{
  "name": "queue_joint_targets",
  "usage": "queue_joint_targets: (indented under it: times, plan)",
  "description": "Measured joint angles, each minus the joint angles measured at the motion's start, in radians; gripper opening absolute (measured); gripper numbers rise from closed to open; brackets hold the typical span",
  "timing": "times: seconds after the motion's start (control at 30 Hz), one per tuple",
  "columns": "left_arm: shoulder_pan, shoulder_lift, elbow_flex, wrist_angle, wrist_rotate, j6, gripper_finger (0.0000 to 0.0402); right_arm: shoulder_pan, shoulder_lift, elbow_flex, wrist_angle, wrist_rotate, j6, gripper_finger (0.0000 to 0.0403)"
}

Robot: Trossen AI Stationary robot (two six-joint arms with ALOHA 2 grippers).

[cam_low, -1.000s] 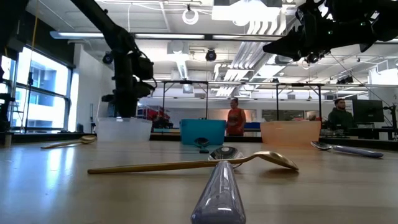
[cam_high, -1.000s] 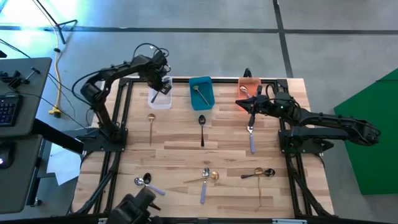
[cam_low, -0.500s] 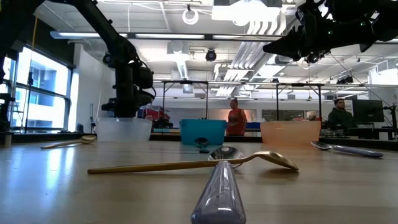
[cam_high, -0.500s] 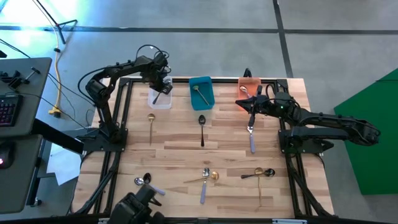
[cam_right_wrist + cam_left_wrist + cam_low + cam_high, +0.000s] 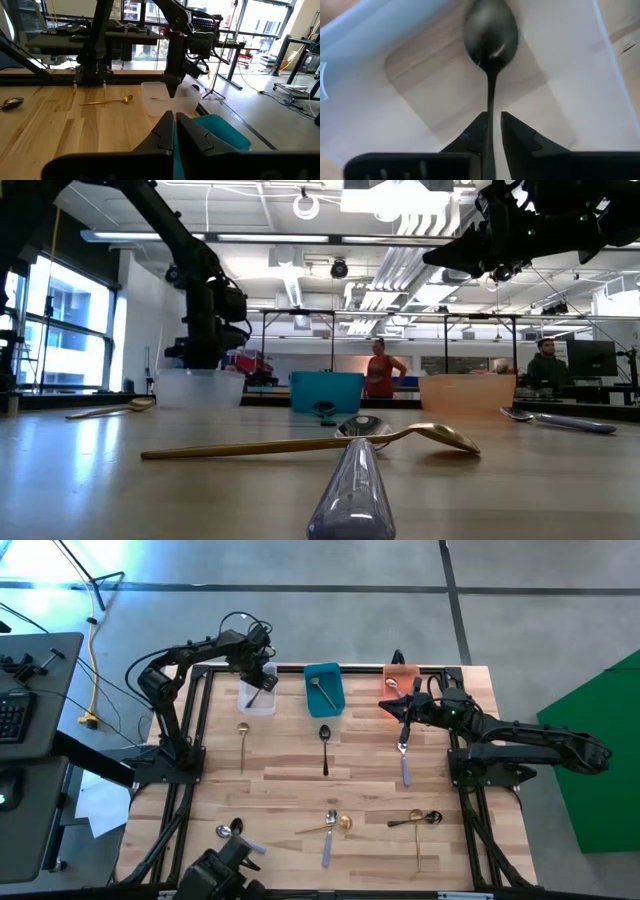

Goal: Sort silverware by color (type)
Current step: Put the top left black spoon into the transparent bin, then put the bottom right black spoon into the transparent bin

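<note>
My left gripper (image 5: 262, 673) stands over the clear bin (image 5: 245, 705) at the table's far left, slightly open around the handle of a black spoon (image 5: 490, 35) that lies roughly level in the bin. My right gripper (image 5: 404, 720) hovers shut and empty near the orange bin (image 5: 400, 680), above the bowl end of a silver spoon with a lavender handle (image 5: 405, 765) lying flat on the table. The teal bin (image 5: 323, 688) and the orange bin each hold one spoon. More gold, black and silver spoons lie flat on the wood. My left gripper is starting to let go of the black spoon's thin handle (image 5: 490, 107) between its two fingers, coming from above and pointing down, with the fingers crosswise to the handle. The spoon lies roughly level, bowl to one side of the fingers, inside the clear bin. Whether the bowl rests on the bin's floor I cannot tell.
A gold spoon (image 5: 242, 740) and a black spoon (image 5: 324, 745) lie mid-table in front of the bins. Near the front edge are a silver spoon (image 5: 238, 833), a crossed gold and silver pair (image 5: 330, 825), and a gold and black pair (image 5: 420, 820). People stand in the room behind.
My left gripper has come down a little toward the clear bin, carrying the black spoon lower into it, and has then begun to open. My right arm has kept still.
</note>
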Motion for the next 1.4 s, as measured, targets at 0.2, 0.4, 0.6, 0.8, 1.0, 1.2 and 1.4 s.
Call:
queue_joint_targets:
  times: [0.2,0.4,0.6,0.8,1.0,1.2,1.4]
  plan:
    - [-0.021,-0.014,0.000,0.010,-0.103,0.039,0.0076,0.000,0.000,0.000,-0.040,0.000,0.000,0.0003]
    - [-0.077,-0.097,0.000,0.065,-0.129,0.110,0.0072,0.000,0.001,0.000,-0.050,0.000,0.000,0.0003]
    - [-0.184,-0.237,-0.126,0.305,-0.114,0.131,0.0038,0.001,0.001,0.000,-0.090,0.000,0.002,0.0003]
    - [-0.346,-0.392,-0.322,0.545,-0.110,0.137,0.0013,0.001,0.001,0.000,-0.093,0.000,0.007,0.0003]
    - [-0.528,-0.483,-0.430,0.613,-0.109,0.110,0.0010,0.001,0.001,0.000,-0.087,0.000,0.007,0.0003]
    - [-0.708,-0.489,-0.478,0.690,-0.111,0.059,0.0010,0.001,0.001,0.000,-0.088,0.000,0.024,0.0003]
    - [-0.831,-0.486,-0.603,0.957,-0.112,-0.015,0.0010,0.023,0.006,0.000,-0.091,0.064,0.029,0.0003]
